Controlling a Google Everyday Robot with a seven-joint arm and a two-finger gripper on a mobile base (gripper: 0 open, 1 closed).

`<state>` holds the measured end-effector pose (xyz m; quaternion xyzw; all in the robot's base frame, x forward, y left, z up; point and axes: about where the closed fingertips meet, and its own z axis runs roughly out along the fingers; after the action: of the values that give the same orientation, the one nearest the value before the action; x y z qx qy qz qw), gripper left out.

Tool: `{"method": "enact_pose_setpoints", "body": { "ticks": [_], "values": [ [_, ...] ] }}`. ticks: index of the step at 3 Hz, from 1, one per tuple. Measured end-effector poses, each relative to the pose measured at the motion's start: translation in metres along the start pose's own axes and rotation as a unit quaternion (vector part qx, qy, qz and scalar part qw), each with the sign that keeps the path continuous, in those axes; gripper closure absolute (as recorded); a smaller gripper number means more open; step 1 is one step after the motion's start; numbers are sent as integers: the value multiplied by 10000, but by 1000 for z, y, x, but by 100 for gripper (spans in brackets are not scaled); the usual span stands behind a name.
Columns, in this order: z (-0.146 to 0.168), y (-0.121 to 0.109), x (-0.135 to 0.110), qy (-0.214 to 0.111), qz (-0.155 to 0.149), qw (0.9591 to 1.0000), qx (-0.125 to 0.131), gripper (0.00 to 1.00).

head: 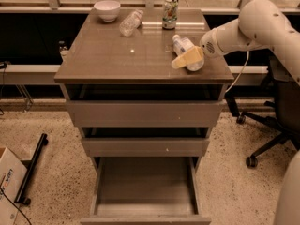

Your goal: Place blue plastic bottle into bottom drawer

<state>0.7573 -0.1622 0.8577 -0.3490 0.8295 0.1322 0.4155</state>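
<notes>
The blue plastic bottle (182,44) lies on its side on the cabinet top, near the right edge, with its white cap pointing to the back. My gripper (181,61) reaches in from the right and sits low over the bottle's front end, touching or nearly touching it. The bottom drawer (145,184) is pulled out below, with its flat grey floor bare. The two drawers above it stand slightly open.
A white bowl (107,9), a slim clear bottle (130,22) and a green-labelled can (169,13) are at the back of the cabinet top (112,55). An office chair (274,125) stands at the right. A cardboard box (7,186) and a black bar (30,170) lie on the floor at the left.
</notes>
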Motion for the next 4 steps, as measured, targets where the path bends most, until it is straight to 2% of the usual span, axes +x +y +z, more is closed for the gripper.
{"method": "enact_pose_setpoints", "body": {
  "ticks": [1,2,3,4],
  "values": [
    [19,-3,1,69,131,9998,-146,18],
    [28,-2,5,124,232,9994,-206,41],
    [17,6,-1,150,111,9997,-166,72],
    [4,18,-8,164,-31,9997,-158,96]
  ]
}}
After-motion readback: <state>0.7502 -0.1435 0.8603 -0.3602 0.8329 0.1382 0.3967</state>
